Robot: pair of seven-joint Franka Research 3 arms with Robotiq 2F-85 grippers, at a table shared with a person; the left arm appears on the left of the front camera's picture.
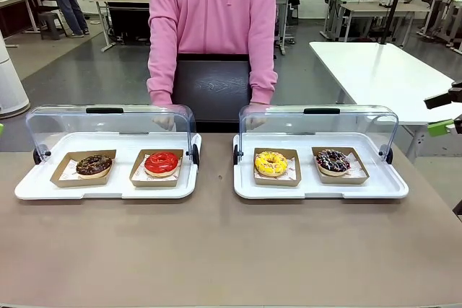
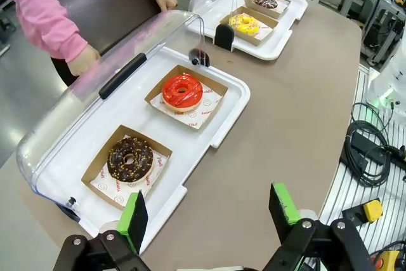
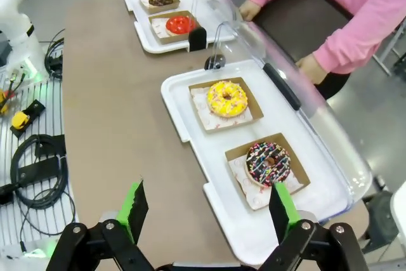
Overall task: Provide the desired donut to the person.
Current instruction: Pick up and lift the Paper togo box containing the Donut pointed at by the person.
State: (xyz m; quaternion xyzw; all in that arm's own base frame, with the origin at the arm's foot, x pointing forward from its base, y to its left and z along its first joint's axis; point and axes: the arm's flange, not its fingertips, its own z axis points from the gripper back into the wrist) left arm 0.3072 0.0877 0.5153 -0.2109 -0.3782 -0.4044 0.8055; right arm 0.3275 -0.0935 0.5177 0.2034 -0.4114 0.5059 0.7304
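1. Print: the paper liners (image 2: 190, 113) under the donuts carry small reddish marks, too small to read.
2. The left tray (image 1: 108, 192) holds a chocolate-sprinkle donut (image 1: 94, 165) and a red-glazed donut (image 1: 162, 162), each in a cardboard boat. The right tray (image 1: 317, 191) holds a yellow donut (image 1: 271, 163) and a dark striped donut (image 1: 333, 161).
3. The person (image 1: 212, 19) stands at the far side, with a hand (image 1: 164, 120) behind each raised clear lid (image 1: 72, 120).
4. The left gripper (image 2: 208, 211) and right gripper (image 3: 207, 207) have their jaws spread wide and empty, short of the trays.
5. The wrist views add coiled cables (image 3: 38, 182) and a yellow button box (image 2: 373, 209) beside the table.

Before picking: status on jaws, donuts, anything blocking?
Left gripper, right gripper: jaws open, empty. Four ring donuts in brown cardboard trays untouched, clear plastic lids raised. Person's hands behind lids.
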